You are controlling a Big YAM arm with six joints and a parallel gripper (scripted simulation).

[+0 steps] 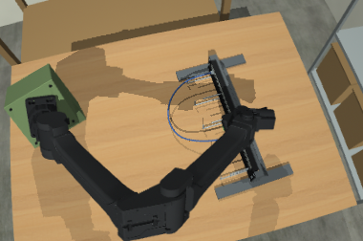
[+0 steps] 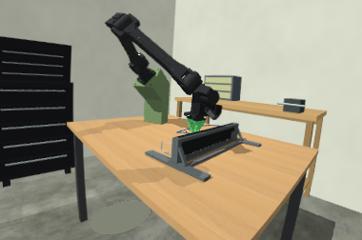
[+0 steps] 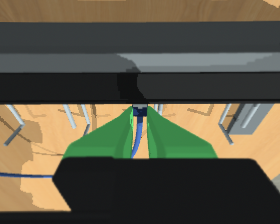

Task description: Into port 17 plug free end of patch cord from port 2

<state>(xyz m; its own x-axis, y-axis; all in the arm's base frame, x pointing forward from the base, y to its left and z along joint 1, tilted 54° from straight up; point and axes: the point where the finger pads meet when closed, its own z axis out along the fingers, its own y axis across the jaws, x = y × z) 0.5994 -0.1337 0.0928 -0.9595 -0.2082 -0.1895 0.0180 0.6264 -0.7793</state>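
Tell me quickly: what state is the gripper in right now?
Gripper: closed on the plug of the blue patch cord, right at the panel.

Green fingers apparently clamped tight.
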